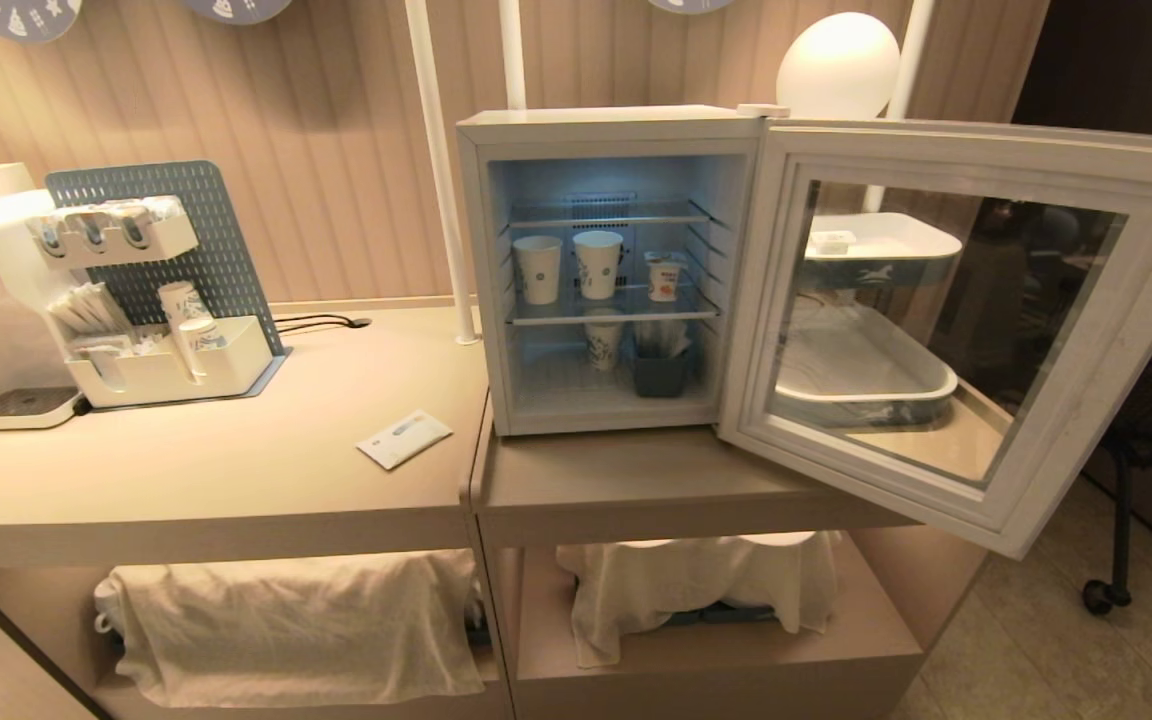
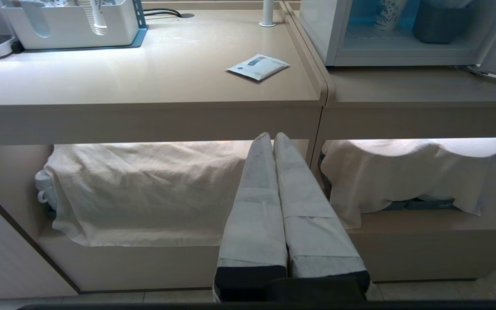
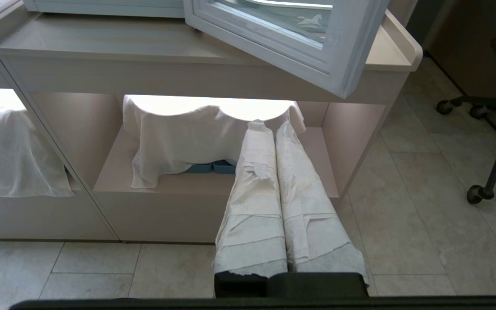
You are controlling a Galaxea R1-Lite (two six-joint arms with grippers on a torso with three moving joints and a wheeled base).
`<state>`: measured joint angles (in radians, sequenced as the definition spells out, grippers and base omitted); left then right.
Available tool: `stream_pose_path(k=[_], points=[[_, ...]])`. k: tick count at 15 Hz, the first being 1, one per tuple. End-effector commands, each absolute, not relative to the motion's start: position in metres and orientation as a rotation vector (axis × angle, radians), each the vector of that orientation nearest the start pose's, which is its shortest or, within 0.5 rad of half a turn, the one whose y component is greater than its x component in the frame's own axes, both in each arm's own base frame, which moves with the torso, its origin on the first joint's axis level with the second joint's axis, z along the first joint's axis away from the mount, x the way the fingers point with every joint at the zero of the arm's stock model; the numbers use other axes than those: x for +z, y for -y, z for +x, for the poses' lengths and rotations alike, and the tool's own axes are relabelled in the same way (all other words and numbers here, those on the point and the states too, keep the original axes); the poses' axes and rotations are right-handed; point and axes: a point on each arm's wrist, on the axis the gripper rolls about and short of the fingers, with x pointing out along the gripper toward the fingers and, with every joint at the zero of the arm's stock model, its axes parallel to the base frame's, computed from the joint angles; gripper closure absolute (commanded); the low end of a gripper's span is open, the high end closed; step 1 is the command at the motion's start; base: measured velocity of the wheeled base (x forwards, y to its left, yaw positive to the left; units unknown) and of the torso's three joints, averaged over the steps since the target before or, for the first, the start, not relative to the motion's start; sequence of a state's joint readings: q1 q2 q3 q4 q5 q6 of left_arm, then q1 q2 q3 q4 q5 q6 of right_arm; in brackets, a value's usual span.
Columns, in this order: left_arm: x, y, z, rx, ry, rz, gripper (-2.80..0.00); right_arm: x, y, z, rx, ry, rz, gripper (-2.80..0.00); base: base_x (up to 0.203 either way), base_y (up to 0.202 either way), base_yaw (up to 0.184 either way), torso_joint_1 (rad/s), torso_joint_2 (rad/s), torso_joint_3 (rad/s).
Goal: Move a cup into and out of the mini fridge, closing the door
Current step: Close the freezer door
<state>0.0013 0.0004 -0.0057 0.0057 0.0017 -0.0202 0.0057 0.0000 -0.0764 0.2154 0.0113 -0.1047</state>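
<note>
**Item 1 — mini fridge**. Set on the counter, well above and ahead of both claws. Interior lit, wire shelves exposed.

**Item 2 — door**. Swung fully open on its right-hand hinge; its lower corner overhangs the counter edge, directly above and ahead of the right gripper. The opening is thereby left unobstructed for a straight reach from the front.

**Item 3 — cup**. Stood upright on the middle wire shelf, at its right end, near two taller paper cups that take up the left and centre. Judged to be kept there for chilling; free room is found only on its door side and above it, below the upper shelf.

**Item 4 — left gripper**. Fingers pressed together, nothing held. Parked low before the under-counter shelf, level with a draped white cloth; a flat sachet lies on the counter above it.

**Item 5 — right gripper.** Fingers likewise pressed together, empty, low before the second cloth-covered shelf.

**Clearance note.** Open floor is available to the right gripper's outer side, bounded by a wheeled chair base. Any rise is judged to need care at the counter lip and the door's projecting corner.
</note>
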Motion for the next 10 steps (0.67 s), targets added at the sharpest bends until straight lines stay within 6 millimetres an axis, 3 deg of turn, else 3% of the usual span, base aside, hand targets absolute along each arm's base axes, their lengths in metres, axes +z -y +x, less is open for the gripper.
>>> stream_pose_path(k=[1, 10], points=[[0.0766, 0.0, -0.0233, 0.003, 0.0, -0.02, 0.0, 0.0743, -0.0001, -0.0302, 0.024, -0.137, -0.102, 0.0, 0.0, 0.0, 0.0, 0.0, 0.0, 0.0], [0.0766, 0.0, -0.0233, 0.003, 0.0, -0.02, 0.0, 0.074, -0.0001, -0.0296, 0.024, -0.131, -0.103, 0.0, 0.0, 0.0, 0.0, 0.0, 0.0, 0.0]])
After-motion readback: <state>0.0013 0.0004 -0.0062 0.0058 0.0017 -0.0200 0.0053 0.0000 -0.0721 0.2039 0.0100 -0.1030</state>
